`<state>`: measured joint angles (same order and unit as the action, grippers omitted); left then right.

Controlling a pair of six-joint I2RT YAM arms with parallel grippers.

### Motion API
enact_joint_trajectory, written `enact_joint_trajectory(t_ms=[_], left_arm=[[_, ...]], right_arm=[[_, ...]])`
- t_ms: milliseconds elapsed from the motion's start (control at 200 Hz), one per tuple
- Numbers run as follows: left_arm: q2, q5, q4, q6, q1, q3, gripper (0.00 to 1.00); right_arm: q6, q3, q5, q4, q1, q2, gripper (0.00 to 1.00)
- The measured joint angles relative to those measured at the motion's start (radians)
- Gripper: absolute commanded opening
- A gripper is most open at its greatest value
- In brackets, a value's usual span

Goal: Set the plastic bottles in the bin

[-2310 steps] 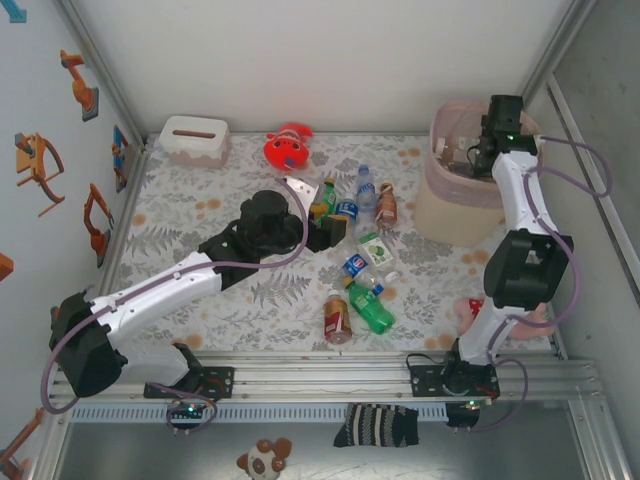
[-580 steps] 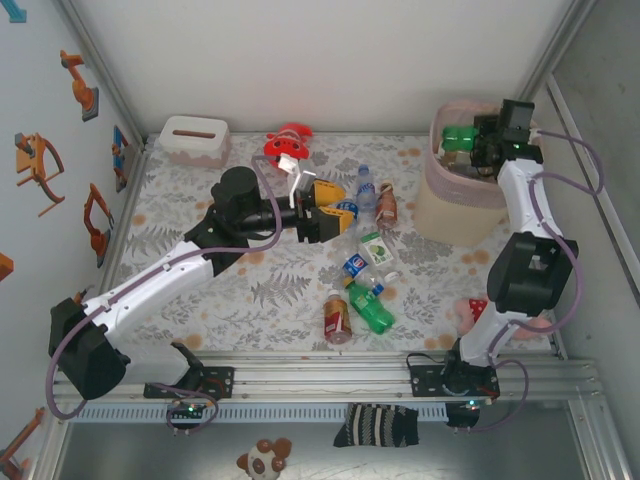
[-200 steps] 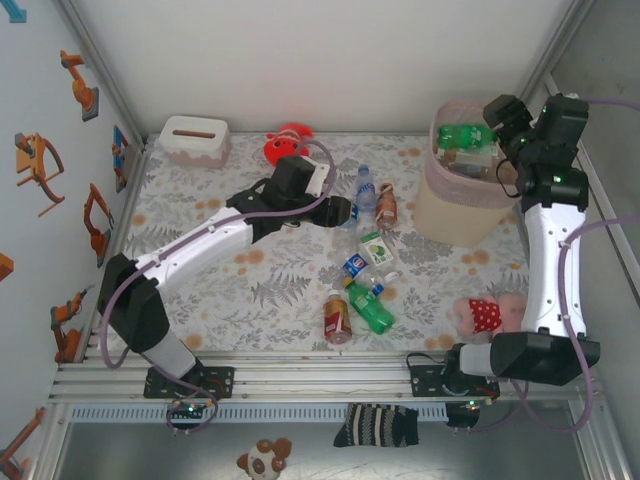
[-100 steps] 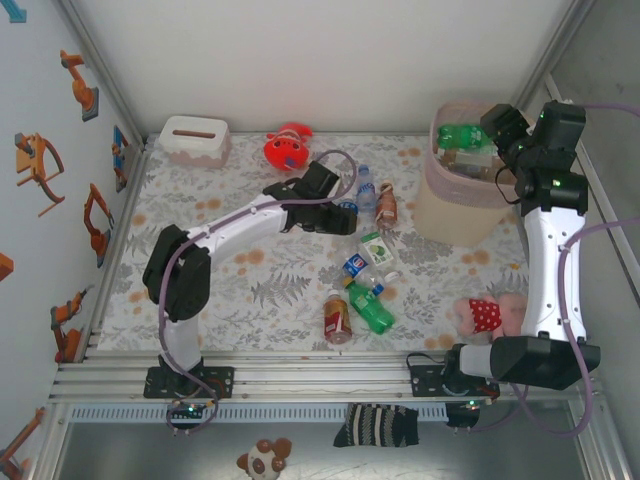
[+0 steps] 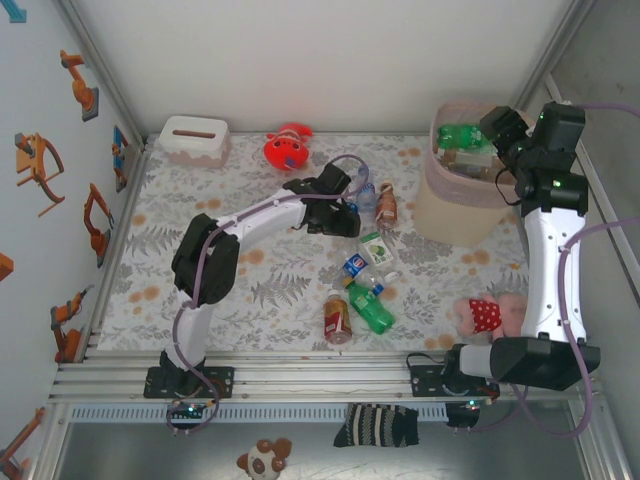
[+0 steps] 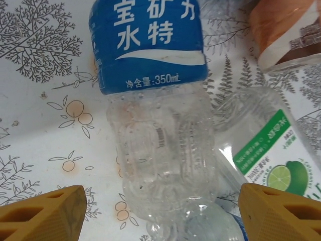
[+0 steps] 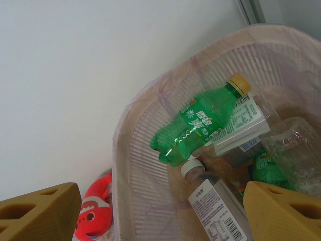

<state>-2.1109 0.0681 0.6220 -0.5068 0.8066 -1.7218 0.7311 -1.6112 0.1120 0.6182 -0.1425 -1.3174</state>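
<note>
- Pink slatted bin (image 5: 440, 215) stands on the flowered worktop (image 5: 200, 260) on your right arm's side. Several plastic bottles already lie inside it, a green one (image 7: 200, 123) on top.
- Your left gripper (image 6: 160, 216) hangs low over a clear bottle with a blue label (image 6: 155, 125), which lies on its side well to the left of the bin.
- Its yellow fingertips (image 6: 42, 213) are spread wide, one on each side of the bottle's ribbed lower half, with nothing gripped.
- A lime-labelled bottle (image 6: 271, 155) touches that bottle on the side nearer the bin, and a brown bottle (image 6: 286, 30) lies just beyond it.
- The step in hand looks like picking up the blue-labelled bottle.
- To do it well, shift slightly away from the bin so the bin-side finger drops into the seam between the two bottles, not onto the lime one.
- Lower until both fingers pass the bottle's widest part, then close gently. Thin empty plastic will likely buckle or squirt out under a hard squeeze.
- Your right gripper (image 7: 160, 216) hovers over the bin's mouth, fingers wide and holding nothing. Move it aside before the left arm carries its bottle across.
</note>
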Motion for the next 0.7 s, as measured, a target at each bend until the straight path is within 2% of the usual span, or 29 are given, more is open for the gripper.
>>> enact_joint_trajectory(t_ms=[345, 696], left_arm=[[-0.05, 0.014, -0.004, 0.022, -0.043, -0.017, 0.77], [-0.121, 0.093, -0.037, 0.042, -0.068, -0.037, 0.75]], right_arm=[[0.0, 0.0, 0.003, 0.0, 0.0, 0.002, 0.82], [0.0, 0.0, 0.004, 0.0, 0.0, 0.002, 0.81]])
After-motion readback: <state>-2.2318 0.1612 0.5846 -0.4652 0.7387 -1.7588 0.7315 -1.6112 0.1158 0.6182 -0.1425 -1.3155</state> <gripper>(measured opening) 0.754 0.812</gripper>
